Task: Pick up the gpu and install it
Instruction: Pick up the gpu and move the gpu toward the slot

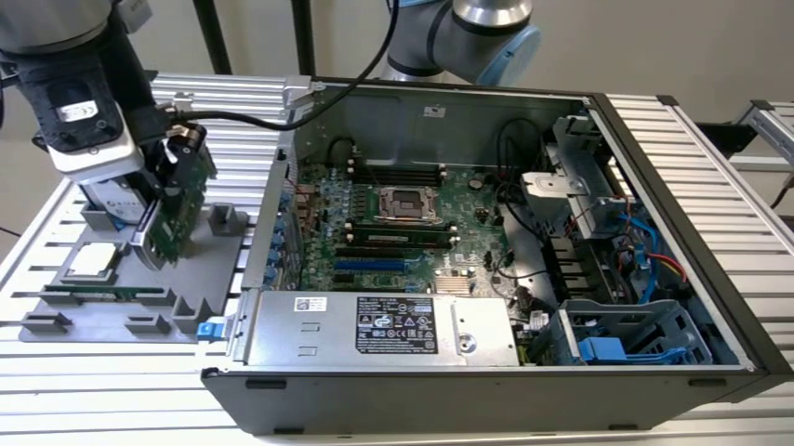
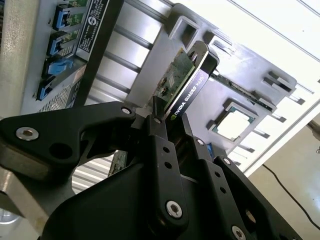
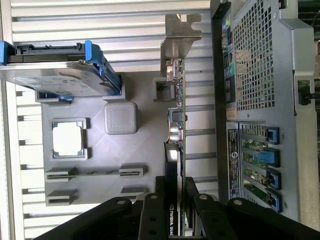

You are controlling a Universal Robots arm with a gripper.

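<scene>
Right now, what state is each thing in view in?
End effector, shut on the graphics card.
Graphics card, held on edge outside the computer case, not installed.
Computer case, side open.
Hard drive, seated in the grey tray.
Processor, flat in its tray pocket.

An open computer case (image 1: 496,404) is set on a slatted metal table (image 1: 713,149); a green motherboard (image 1: 410,223) and silver power supply (image 1: 372,327) are seen inside. Beside it, on the exterior view's left, a grey tray (image 1: 205,269) is laid, with a processor chip (image 1: 95,263) and blue-framed hard drive (image 3: 55,77) seated on it.
</scene>
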